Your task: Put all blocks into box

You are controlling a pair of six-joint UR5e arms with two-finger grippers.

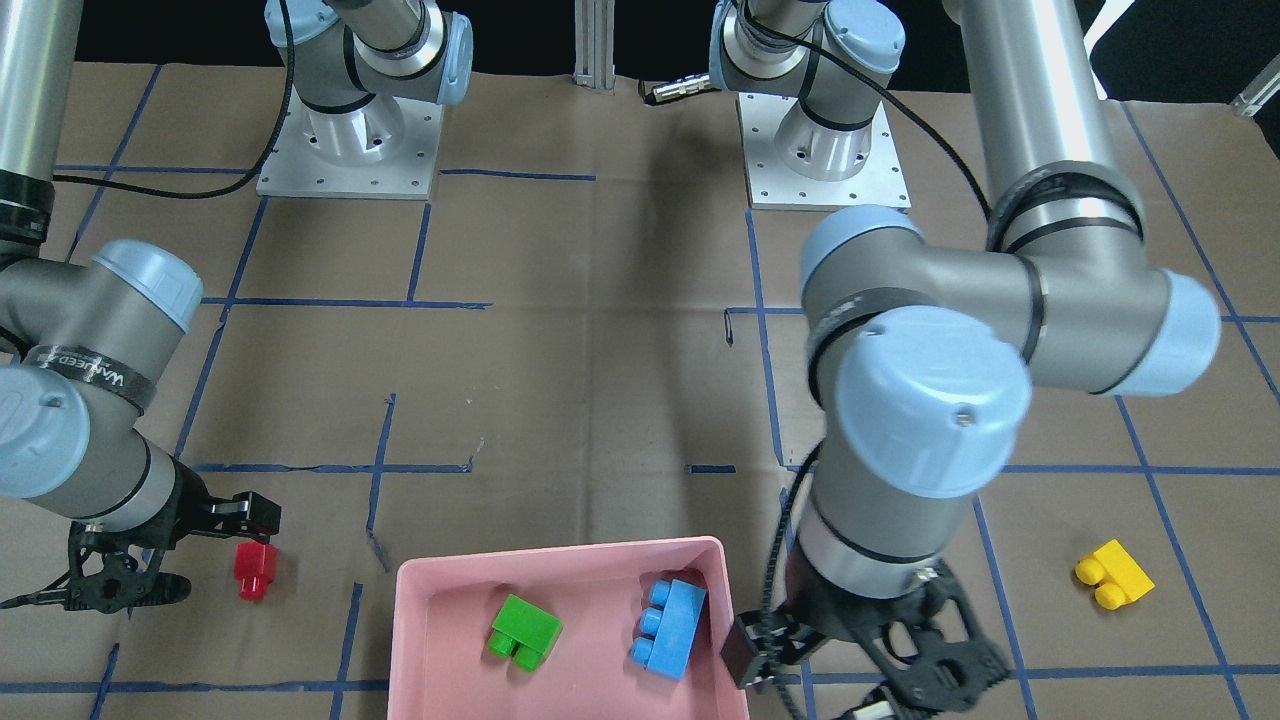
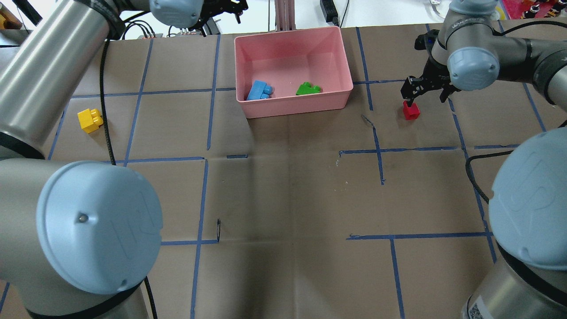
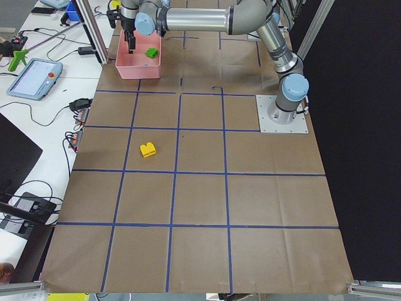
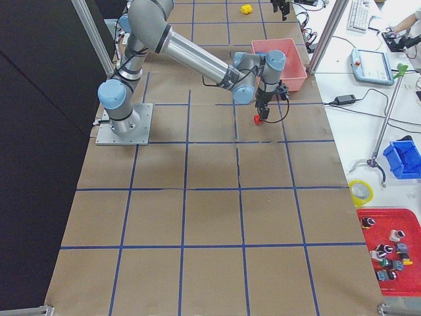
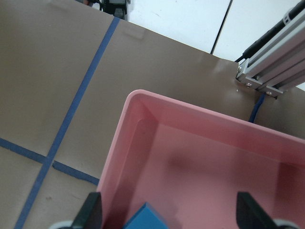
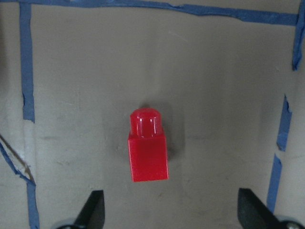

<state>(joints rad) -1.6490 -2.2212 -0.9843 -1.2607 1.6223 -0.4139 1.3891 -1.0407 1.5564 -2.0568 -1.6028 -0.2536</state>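
Note:
The pink box [image 1: 560, 556] holds the green block [image 1: 524, 632] and the light blue block [image 1: 668, 628]. The red block [image 1: 255, 572] stands on the paper to the box's side; the right wrist view shows it [image 6: 148, 151] between and ahead of the open fingertips. My right gripper [image 1: 205, 550] hovers just over it, open and empty. The yellow block [image 1: 1112, 575] lies alone on the other side. My left gripper [image 1: 850, 665] hangs open and empty over the box's rim beside the blue block; its wrist view shows the box's corner [image 5: 138, 102].
Brown paper with blue tape lines [image 2: 378, 150] covers the table. Both arm bases [image 1: 350, 140] stand at the robot's edge. Off the table, beyond the box, are cables and a metal post [image 2: 283, 13].

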